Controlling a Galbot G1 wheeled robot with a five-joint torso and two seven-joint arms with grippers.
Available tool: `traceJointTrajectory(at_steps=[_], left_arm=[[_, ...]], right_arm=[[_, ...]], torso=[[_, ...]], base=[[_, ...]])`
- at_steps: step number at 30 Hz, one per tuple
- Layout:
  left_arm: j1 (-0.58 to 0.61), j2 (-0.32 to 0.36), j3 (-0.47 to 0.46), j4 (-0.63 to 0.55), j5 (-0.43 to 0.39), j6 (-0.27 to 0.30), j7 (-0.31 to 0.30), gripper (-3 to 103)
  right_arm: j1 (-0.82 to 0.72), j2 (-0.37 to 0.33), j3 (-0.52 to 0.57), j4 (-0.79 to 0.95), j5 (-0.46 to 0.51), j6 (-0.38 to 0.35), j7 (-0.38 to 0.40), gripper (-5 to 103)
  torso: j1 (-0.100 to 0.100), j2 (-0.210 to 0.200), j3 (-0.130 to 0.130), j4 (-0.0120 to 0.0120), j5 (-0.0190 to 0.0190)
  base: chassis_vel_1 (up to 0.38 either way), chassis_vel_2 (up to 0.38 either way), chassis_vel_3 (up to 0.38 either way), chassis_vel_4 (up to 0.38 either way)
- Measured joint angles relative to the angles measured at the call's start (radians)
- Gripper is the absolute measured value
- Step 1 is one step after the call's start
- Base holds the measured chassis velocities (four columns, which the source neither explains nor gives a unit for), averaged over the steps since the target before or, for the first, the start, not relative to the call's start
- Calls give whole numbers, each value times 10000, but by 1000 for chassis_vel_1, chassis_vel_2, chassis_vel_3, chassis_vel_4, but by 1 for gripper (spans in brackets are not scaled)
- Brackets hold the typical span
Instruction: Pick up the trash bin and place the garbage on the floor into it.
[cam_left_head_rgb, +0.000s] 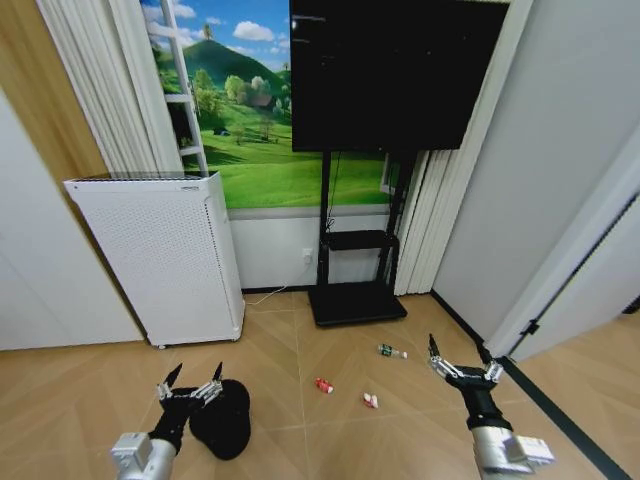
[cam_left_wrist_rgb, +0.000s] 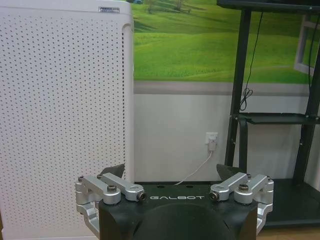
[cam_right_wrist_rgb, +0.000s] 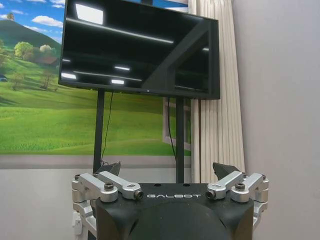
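Left gripper (cam_left_head_rgb: 190, 385), fingers spread apart, is hovering just above the trash bin (cam_left_head_rgb: 225, 420), which is sitting slightly to its right; right gripper (cam_left_head_rgb: 465, 368) is waiting open, well apart.

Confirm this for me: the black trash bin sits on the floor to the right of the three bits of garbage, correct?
Not quite. The head view shows the trash bin on the floor to the left of the garbage, beside the left pincer.

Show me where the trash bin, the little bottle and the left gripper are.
trash bin (cam_left_head_rgb: 228, 425), head view, on its black side wall.
bottle (cam_left_head_rgb: 391, 351), head view, on its middle, lying on the floor.
left gripper (cam_left_head_rgb: 189, 383), head view, midway between its open fingertips.
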Motion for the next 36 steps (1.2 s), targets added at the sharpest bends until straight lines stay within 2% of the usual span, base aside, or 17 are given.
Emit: traceJointTrajectory(at_steps=[8,14,20,29,36], left_arm=[[-14,-26,-65,60,-5,0,-4,100],[33,-84,-165,34,-51,0,-8,100],[53,-128,-164,3,-52,0,-14,100],[70,-131,-123,7,-38,2,-19,100],[73,-104,-113,72,-32,-23,-29,100]], right_arm=[[83,-143,-9,-89,16,96,-15,100],[99,-132,16,-145,359,149,-971,100],[83,-107,-20,-136,579,141,-1391,100],[41,-123,-25,-136,599,155,-1399,100],[20,-161,-47,-142,410,171,-1046,100]], torso=[[-12,3,-6,2,-3],[-15,7,-7,0,-1],[-12,6,-5,1,-1],[-10,5,-5,1,-2],[-9,3,-3,1,-2]], base=[[-48,65,43,-39],[43,-76,-47,48],[0,0,0,0],[-76,77,70,-92],[-184,185,198,-179]])
